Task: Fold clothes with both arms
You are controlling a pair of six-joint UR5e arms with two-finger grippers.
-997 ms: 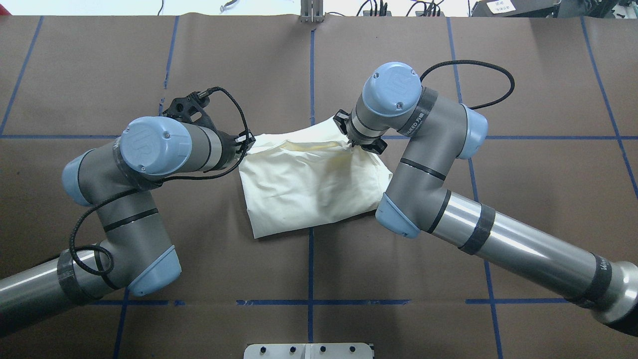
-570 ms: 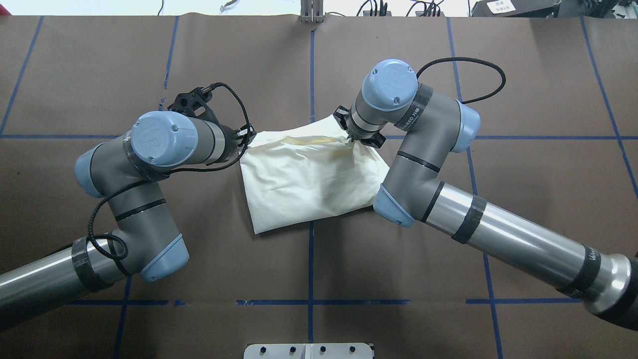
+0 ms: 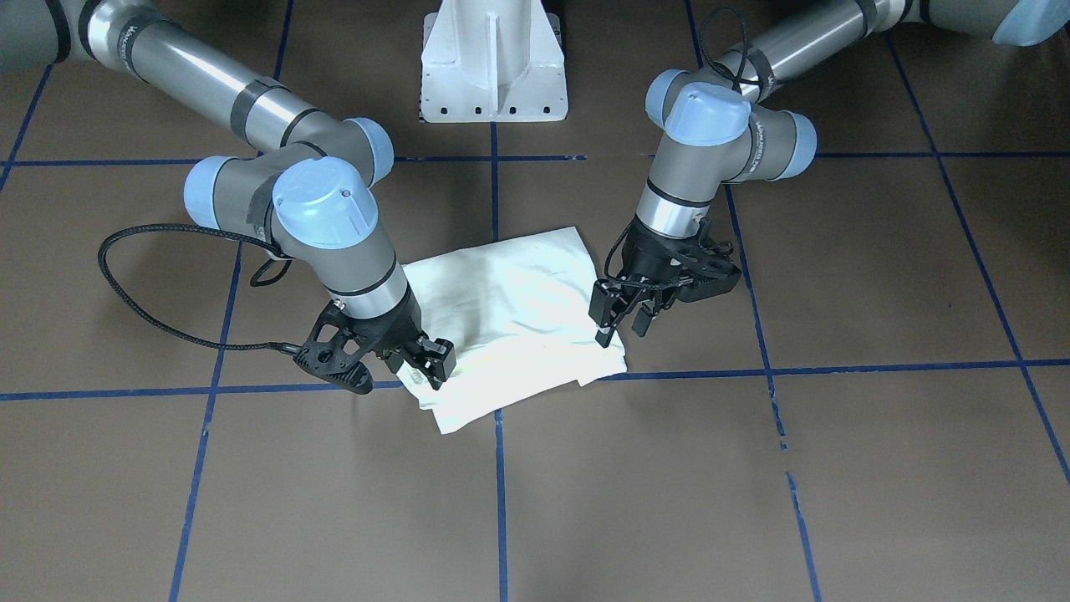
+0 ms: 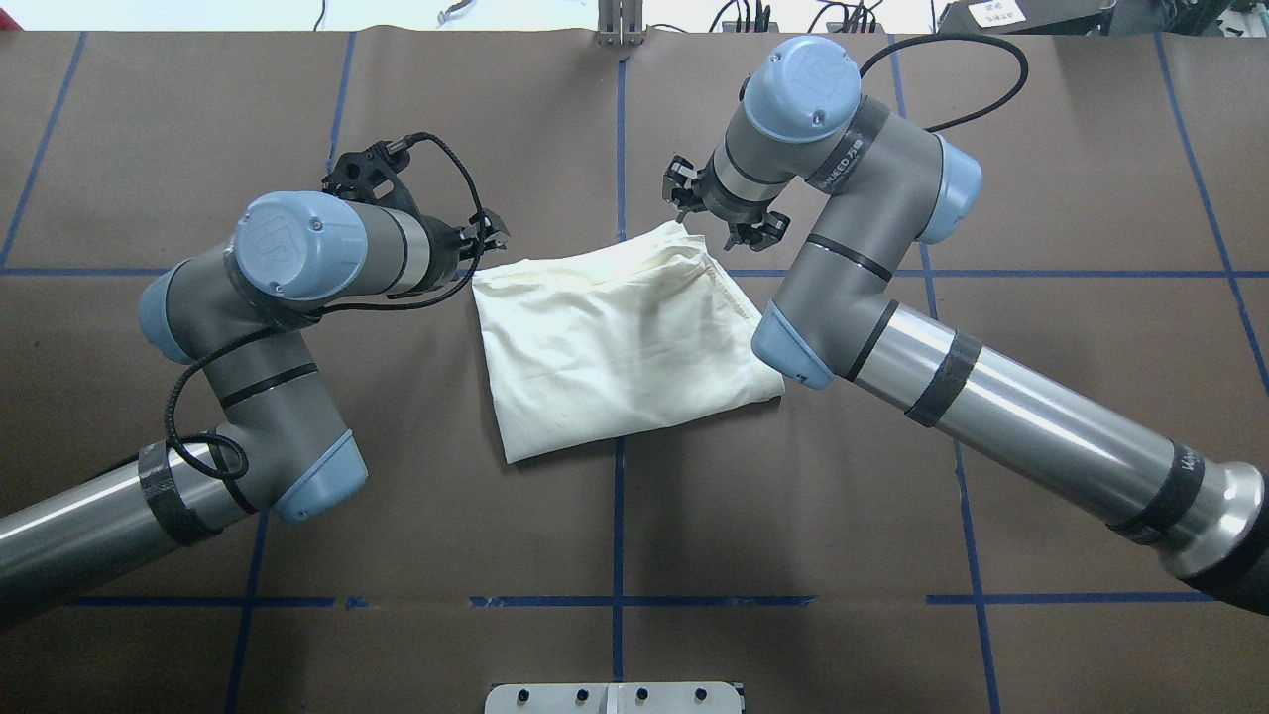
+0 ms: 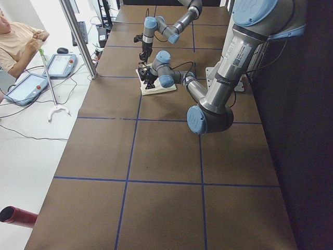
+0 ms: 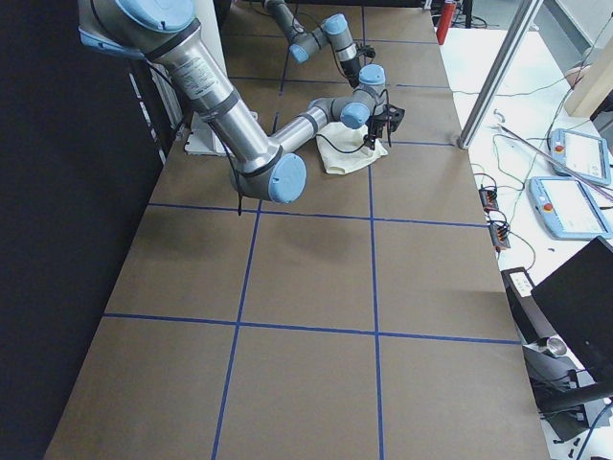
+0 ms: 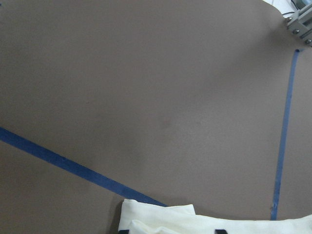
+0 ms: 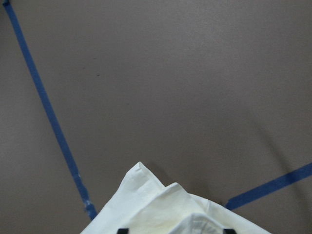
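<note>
The cream-white shirt [image 4: 615, 337] lies folded into a rough rectangle on the brown table, plain side up, also seen from the front [image 3: 510, 309]. My left gripper [image 4: 486, 238] hovers open at its far left corner, empty [image 3: 620, 322]. My right gripper [image 4: 722, 210] is open too, just above the far right corner [image 3: 422, 364], with nothing in it. In the left wrist view a shirt corner [image 7: 195, 224] lies between spread fingertips at the bottom edge. The right wrist view shows the same over its shirt corner [image 8: 161, 209]. No print shows.
Blue tape lines [image 4: 619, 149] grid the brown table cover. The white pedestal base [image 3: 493, 58] stands at the robot's side of the table. A person [image 5: 15, 41] sits beyond the far side by control tablets [image 5: 26, 88]. A red cylinder [image 5: 15, 216] lies off the table.
Both grippers have let go of the shirt's far edge, opened and moved away toward the far side. The raised edge has dropped and the shirt now lies flat.
</note>
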